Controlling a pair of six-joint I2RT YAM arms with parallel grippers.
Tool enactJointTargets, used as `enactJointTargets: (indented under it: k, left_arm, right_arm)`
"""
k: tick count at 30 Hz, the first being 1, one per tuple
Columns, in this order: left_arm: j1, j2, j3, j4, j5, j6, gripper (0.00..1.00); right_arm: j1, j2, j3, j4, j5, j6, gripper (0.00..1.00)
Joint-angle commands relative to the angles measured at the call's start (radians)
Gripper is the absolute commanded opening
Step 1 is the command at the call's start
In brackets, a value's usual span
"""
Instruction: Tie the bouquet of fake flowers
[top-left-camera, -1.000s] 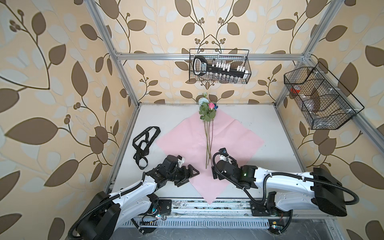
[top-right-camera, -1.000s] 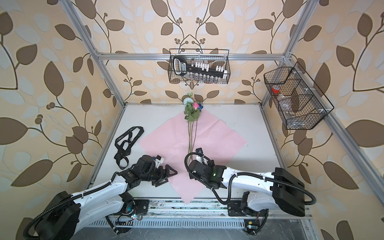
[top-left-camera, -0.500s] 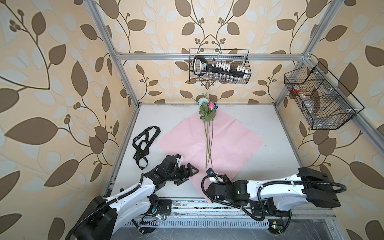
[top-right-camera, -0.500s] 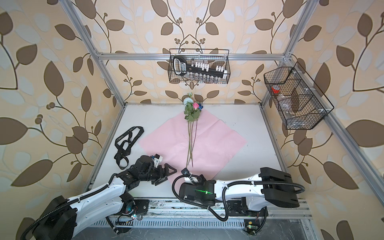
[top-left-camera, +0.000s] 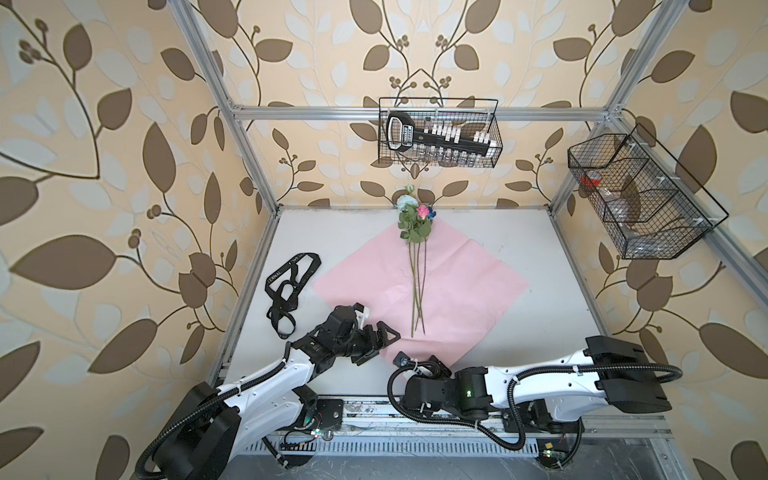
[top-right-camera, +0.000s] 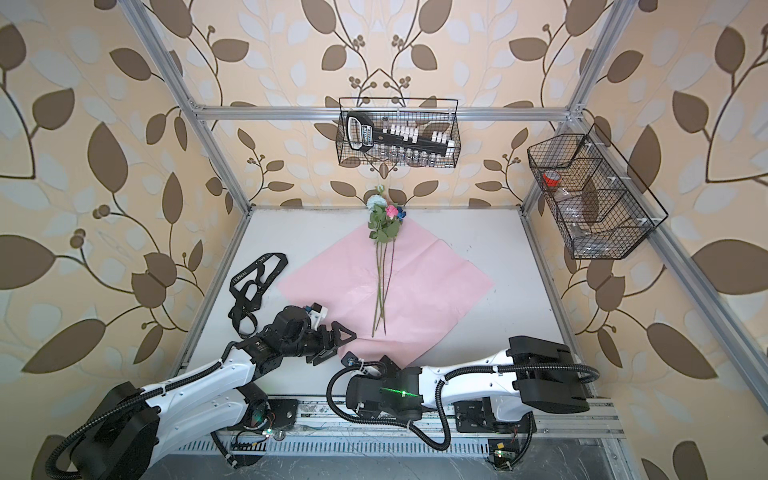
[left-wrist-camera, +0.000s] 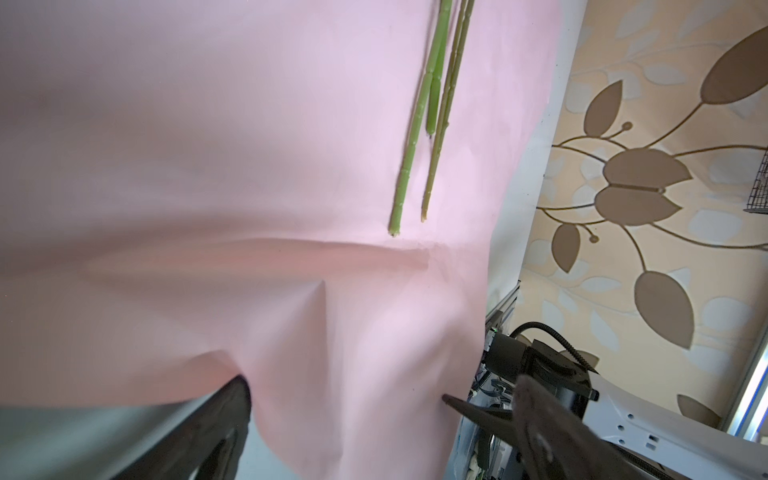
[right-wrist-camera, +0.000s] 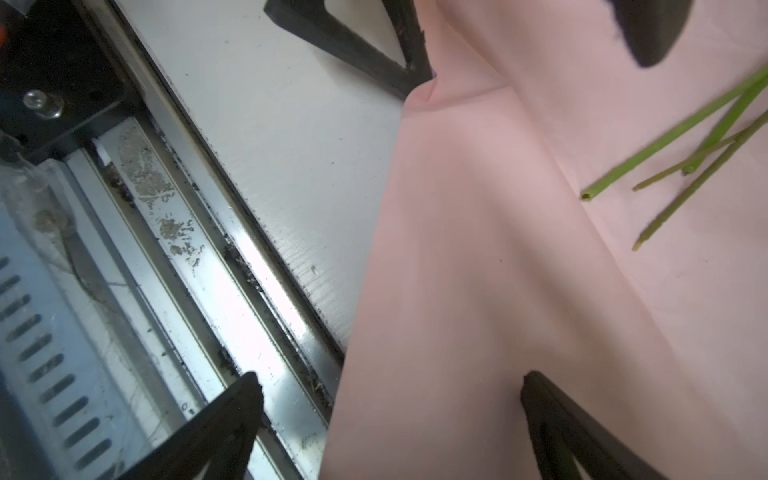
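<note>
A: Status of the left arm (top-left-camera: 266, 376)?
B: Reaching forward and inward, its wrist (top-left-camera: 338, 328) raised. Left jaws stand wide apart; both fingers (left-wrist-camera: 226, 415) are visible in the wrist view, well separated.
A: And the right arm (top-left-camera: 540, 372)?
B: Laid low across the front, its wrist (top-left-camera: 432, 380) dropped. Right jaws likewise wide apart, fingers (right-wrist-camera: 573, 432) separated, tips near the left jaws, not touching them.

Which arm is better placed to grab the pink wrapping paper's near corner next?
Probably right: the open right tool straddles the pink wrapping paper near that corner; the open left tool sits further up the edge.
</note>
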Motion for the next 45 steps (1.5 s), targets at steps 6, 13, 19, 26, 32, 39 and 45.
enactJointTargets:
  k: [6,13,19,26,32,39,45]
  left_arm:
    - [-0.010,-0.027,0.053,0.019,-0.014,0.009,0.97]
    - [-0.011,-0.020,0.088,-0.021,-0.026,0.043,0.99]
    - [-0.010,-0.013,0.145,-0.084,-0.080,0.092,0.99]
    - [-0.008,-0.039,0.230,-0.222,-0.284,0.139,0.99]
    - [-0.008,-0.076,0.280,-0.303,-0.427,0.191,0.99]
    - [-0.009,-0.010,0.300,-0.281,-0.404,0.222,0.99]
    - [-0.010,0.015,0.291,-0.218,-0.359,0.216,0.95]
  right_arm:
    - [0.000,0.079,0.081,-0.145,0.222,0.083,0.99]
    - [-0.045,0.081,0.077,-0.203,0.374,0.209,0.99]
    - [-0.149,0.097,0.073,-0.144,0.382,0.170,0.99]
    - [-0.303,0.105,0.051,-0.020,0.331,0.106,0.99]
    - [-0.456,0.133,0.032,0.106,0.252,0.039,0.99]
    - [-0.593,0.201,0.065,0.150,0.208,-0.021,0.99]
    - [-0.665,0.243,0.083,0.191,0.161,-0.043,0.99]
